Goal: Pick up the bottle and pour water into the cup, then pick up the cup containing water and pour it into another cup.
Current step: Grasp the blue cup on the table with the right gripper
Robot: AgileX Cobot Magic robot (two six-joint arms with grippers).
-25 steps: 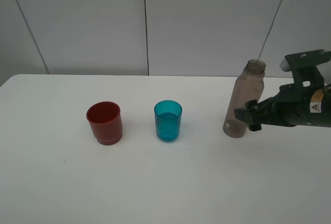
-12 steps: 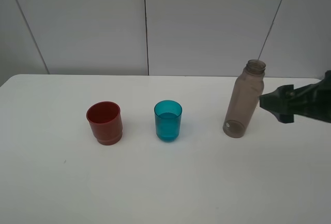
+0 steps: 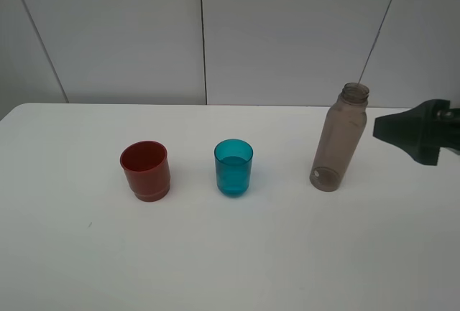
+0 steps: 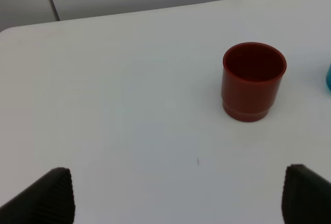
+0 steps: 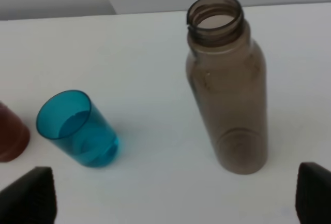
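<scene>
The small translucent teal plastic cup (image 3: 233,168), part-filled, stood on the bench (image 3: 287,253) between the dark red plastic cup (image 3: 145,171) and the smoky plastic bottle (image 3: 339,138). It was likely light, slick and spill-prone, so best gripped mid-wall. The right tool (image 3: 395,128) gaped, empty.

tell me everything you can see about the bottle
The bottle is tall, translucent smoky grey-brown plastic, with a rounded shoulder, a narrow threaded neck and no cap. It stands upright on the white table, to the right of the teal cup in the high view and apart from it. No water level shows inside it. Only the table touches it; the open right gripper is off to its right, clear of it.
</scene>
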